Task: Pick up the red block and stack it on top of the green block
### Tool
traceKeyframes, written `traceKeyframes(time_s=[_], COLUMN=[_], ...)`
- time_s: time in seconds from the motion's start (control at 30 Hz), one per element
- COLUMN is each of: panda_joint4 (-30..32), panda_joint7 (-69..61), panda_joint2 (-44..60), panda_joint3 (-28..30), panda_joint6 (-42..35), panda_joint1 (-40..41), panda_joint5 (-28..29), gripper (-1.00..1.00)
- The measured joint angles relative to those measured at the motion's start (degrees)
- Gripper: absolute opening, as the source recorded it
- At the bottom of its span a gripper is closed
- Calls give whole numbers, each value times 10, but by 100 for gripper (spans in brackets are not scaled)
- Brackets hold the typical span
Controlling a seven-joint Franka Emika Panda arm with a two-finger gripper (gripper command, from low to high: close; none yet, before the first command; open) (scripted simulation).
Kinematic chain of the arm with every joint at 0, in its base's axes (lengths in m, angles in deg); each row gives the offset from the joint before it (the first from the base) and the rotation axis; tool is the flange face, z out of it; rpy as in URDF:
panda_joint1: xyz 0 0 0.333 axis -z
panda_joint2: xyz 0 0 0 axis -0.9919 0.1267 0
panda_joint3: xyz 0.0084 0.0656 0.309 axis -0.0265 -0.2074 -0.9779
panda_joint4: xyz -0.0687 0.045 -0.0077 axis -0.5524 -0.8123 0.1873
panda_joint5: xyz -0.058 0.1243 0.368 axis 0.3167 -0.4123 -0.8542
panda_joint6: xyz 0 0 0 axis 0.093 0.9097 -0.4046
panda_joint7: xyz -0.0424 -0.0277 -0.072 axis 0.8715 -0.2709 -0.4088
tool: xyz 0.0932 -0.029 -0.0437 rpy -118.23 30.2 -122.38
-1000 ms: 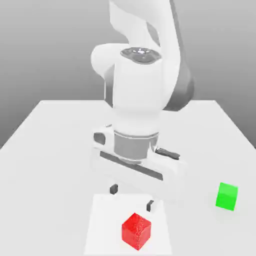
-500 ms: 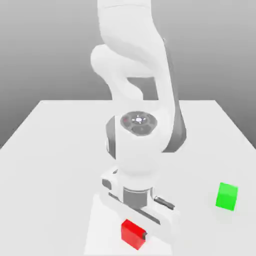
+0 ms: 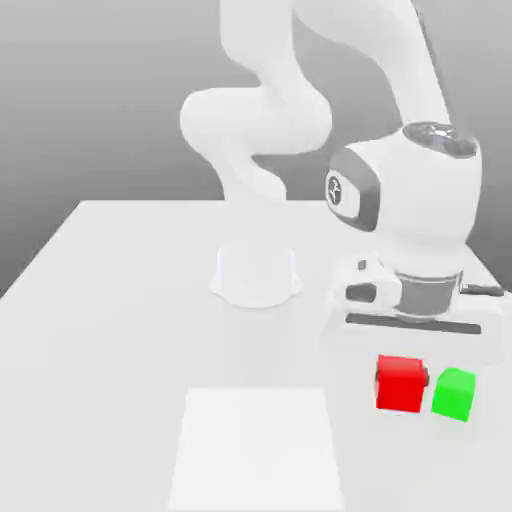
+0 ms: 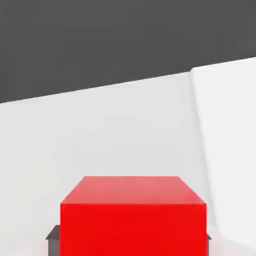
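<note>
Collision isn't the risk: the pincer (image 3: pixel 402 372), clamped tight on the red block (image 3: pixel 401 384), carries it just beside the green block (image 3: pixel 454 394) above the worktop (image 3: pixel 120 300), seemingly high enough to clear it.

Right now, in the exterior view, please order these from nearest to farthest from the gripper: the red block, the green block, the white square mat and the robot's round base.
1. The red block, directly under the gripper, held in it.
2. The green block, just beside the red one, on the exterior view's right.
3 and 4. The white square mat, front left, and the round base, back left: too close to call.
</note>
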Motion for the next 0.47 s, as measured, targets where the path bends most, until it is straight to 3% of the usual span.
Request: traceKeyframes(time_s=[0.17,0.33,0.37,0.47], panda_joint4=[15,10,9,9], panda_joint7=[-62,7,22,22], panda_joint2=[-22,66,83,83], panda_joint3=[-40,9,22,22], panda_joint6=[-5,68,81,81], panda_joint1=[-80,-100,-109,-109], panda_joint5=[-17,88,108,108], gripper=[-100,-100,100,100])
